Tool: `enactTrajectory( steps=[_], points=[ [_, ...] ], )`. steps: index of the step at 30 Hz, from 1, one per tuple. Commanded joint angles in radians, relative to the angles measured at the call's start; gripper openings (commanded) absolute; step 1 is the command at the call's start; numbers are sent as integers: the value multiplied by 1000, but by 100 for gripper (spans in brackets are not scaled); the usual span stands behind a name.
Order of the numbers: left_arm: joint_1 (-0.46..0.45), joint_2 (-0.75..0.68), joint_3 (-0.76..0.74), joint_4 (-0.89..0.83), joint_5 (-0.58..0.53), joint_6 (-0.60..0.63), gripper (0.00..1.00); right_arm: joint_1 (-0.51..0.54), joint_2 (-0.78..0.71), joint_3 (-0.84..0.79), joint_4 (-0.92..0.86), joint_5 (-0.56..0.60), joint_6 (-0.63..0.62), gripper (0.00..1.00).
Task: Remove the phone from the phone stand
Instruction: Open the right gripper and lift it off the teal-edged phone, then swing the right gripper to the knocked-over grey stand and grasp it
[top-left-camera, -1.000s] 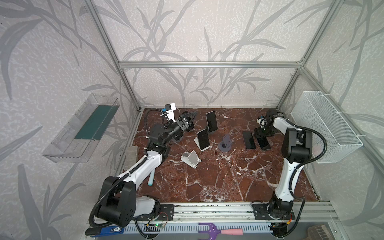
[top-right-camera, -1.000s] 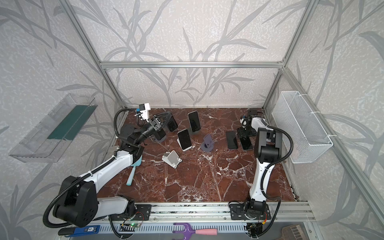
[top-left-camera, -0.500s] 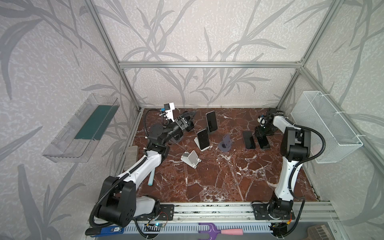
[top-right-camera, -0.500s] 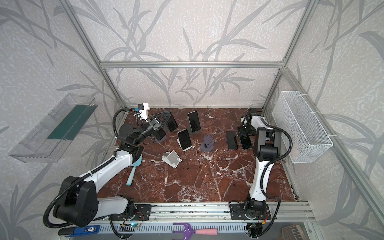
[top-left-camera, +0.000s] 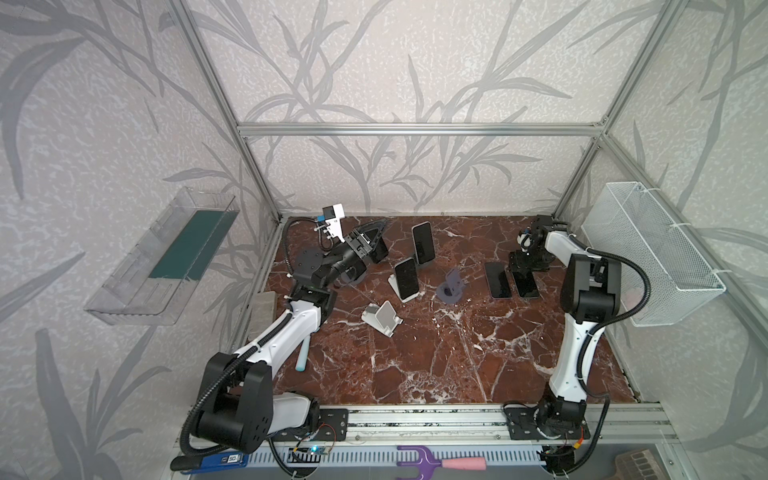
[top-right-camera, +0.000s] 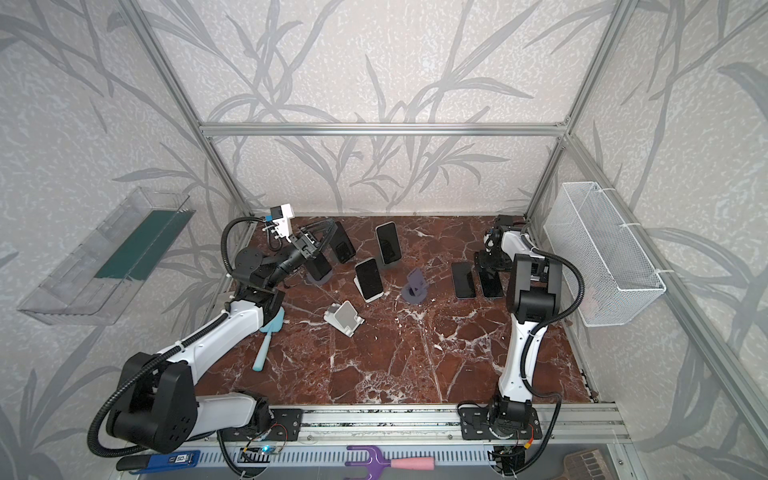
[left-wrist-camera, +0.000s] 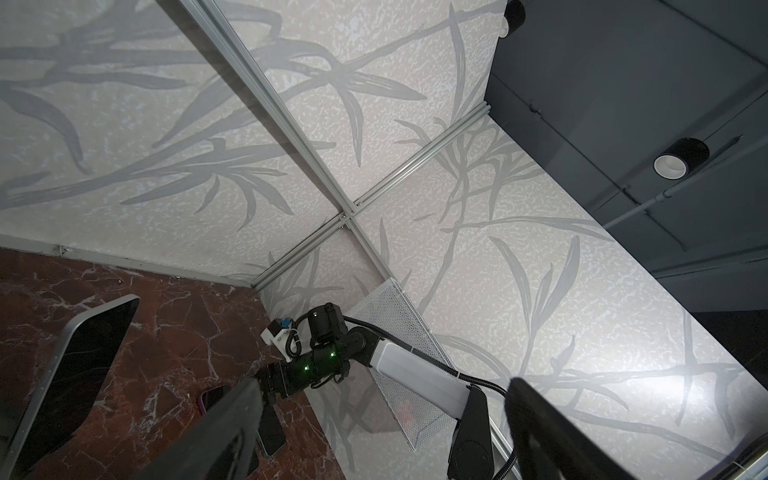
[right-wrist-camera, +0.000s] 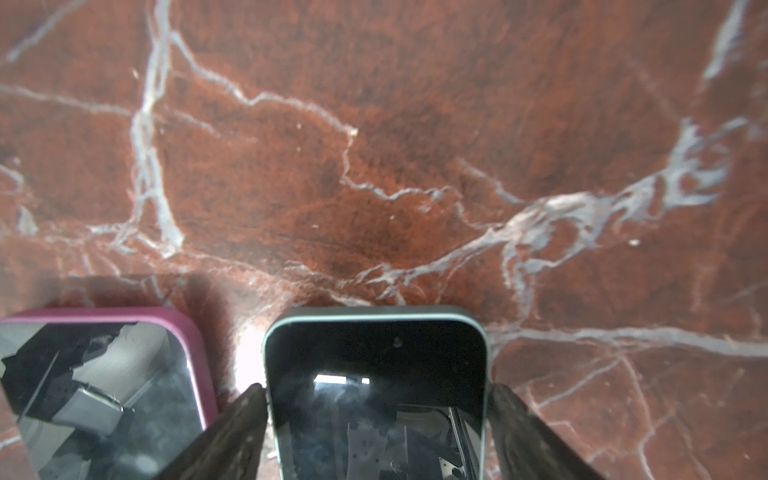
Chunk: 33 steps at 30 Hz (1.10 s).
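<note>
My right fingers (right-wrist-camera: 232, 436) stand released astride the green-edged phone (right-wrist-camera: 376, 395), flat on the desk (right-wrist-camera: 374, 124) beside the pink-cased phone (right-wrist-camera: 104, 374); it looks stiff, thin and slick, so I'd pinch its long edges, while my left fingers (left-wrist-camera: 216, 436) gape empty.

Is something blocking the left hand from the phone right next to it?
Nothing that I can see. The left hand is open and empty, and the leaning phone stands right beside one finger, with only bare table between them.
</note>
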Motion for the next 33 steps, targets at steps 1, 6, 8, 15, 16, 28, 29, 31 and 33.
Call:
enactTrajectory(
  steps=[1,6,8,15,16,28,29,31,33],
  points=[
    [6,-3,-1,37,16,1,92,3,-97,51,-17,25,23,84],
    [6,-6,-1,13,9,19,92,15,-238,24,33,-45,57,85],
    [7,-9,0,8,9,24,92,58,-327,-35,54,-67,74,78],
    [6,-22,7,-52,8,73,92,405,-656,-363,243,-46,-49,86],
    [6,-22,6,-53,9,73,92,423,-670,-396,264,-101,-61,87],
    [4,-30,6,-59,8,81,92,523,-571,-527,395,-290,-71,99],
    [4,-29,6,-59,8,80,92,532,-559,-526,403,-275,-69,99],
    [4,-28,8,-59,9,77,92,545,-540,-527,422,-232,-70,99],
    [4,-28,8,-59,9,74,92,546,-517,-525,445,-199,-60,100]
  ],
)
